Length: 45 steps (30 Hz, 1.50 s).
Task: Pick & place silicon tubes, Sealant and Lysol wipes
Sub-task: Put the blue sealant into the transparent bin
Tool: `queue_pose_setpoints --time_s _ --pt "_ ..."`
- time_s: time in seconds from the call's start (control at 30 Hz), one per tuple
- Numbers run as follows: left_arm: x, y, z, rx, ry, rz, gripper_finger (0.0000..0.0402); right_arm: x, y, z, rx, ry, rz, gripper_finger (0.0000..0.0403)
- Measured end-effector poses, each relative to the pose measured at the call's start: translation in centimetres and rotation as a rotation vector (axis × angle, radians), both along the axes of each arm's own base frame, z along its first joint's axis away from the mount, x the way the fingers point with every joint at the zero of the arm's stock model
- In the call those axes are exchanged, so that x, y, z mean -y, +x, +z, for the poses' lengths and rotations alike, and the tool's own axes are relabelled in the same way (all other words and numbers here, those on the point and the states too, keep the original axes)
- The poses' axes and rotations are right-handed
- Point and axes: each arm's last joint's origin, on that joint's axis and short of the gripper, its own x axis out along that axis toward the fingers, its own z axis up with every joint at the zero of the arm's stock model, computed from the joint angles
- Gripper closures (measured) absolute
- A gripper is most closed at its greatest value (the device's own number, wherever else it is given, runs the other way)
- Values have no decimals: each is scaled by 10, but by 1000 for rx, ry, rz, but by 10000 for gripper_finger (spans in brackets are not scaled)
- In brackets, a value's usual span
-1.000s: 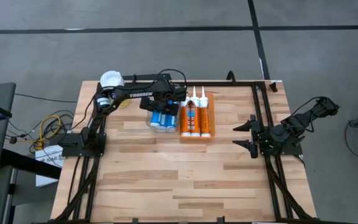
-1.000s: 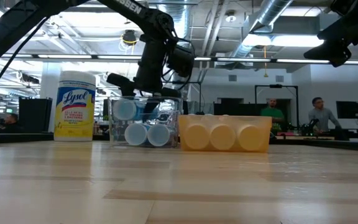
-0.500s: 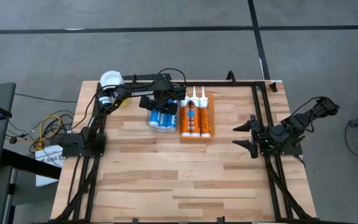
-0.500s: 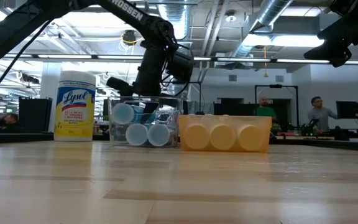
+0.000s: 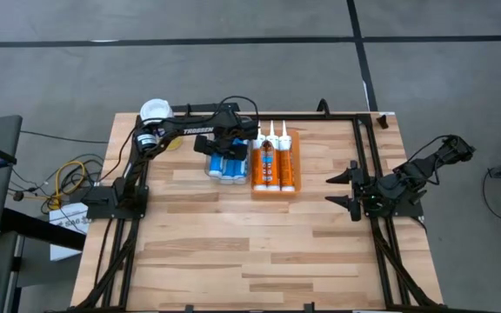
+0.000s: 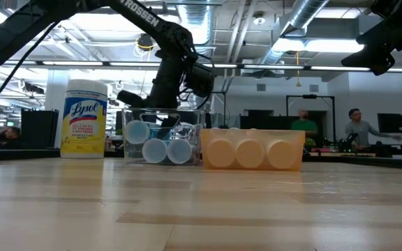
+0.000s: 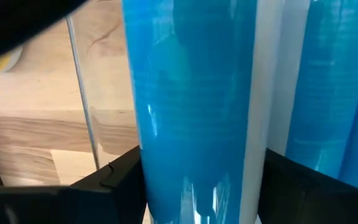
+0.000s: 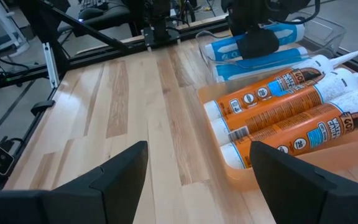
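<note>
The left gripper [image 5: 225,146] is lowered into the clear plastic bin [image 6: 132,117] at the far left-centre of the light wooden table [image 5: 259,243], and its two dark fingers [image 7: 114,180] are parted on either side of one glossy blue silicone tube [image 7: 194,112]; the left wrist view shows one finger on each side of the tube. Further blue tubes with pale round ends [image 6: 166,150] lie stacked in the same bin. Touching the bin on its right side stands the translucent orange tray [image 6: 295,139], which holds three orange-labelled sealant cartridges with white nozzles [image 5: 275,163] lying side by side. The Lysol wipes canister, round with a white lid and yellow label [image 6: 84,118], stands upright at the far left corner of the table, well apart from the bin. The left arm crosses above the bin and hides the far ends of the blue tubes in the high view. The right gripper [image 5: 344,189] waits at the right table edge with its fingers spread apart. People [image 6: 358,129] are visible in the room beyond, too small to detail.
</note>
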Motion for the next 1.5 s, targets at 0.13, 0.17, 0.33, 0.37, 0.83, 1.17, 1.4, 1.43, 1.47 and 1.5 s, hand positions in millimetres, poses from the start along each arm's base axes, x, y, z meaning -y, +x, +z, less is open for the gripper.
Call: queue_pose_setpoints --time_s 0.13,0.17,0.33,0.37,0.83,1.17,1.4,1.43,1.47,1.5 --pt "0 0 0 2 -6 -7 149 0 0 0 0 0 0 127" --pt "0 0 0 3 -6 -10 147 0 0 0 0 -1 0 127" --pt "0 0 -1 7 -8 -13 148 0 0 0 0 0 0 127" --pt "0 0 -1 7 -9 -15 148 0 0 0 0 0 0 127" --pt "-1 3 15 -8 -11 -45 147 0 0 0 0 -1 0 127" --pt "-2 5 26 1 6 -58 147 0 0 0 0 -2 0 127" --pt "3 15 45 61 41 -91 147 0 0 0 -1 -3 0 127" --pt "6 16 45 64 39 -96 147 0 0 0 -1 -3 0 127" --pt "8 17 45 67 31 -100 147 0 0 0 -1 -2 0 127" --pt "9 17 45 68 16 -101 148 0 0 0 -1 -2 0 127"
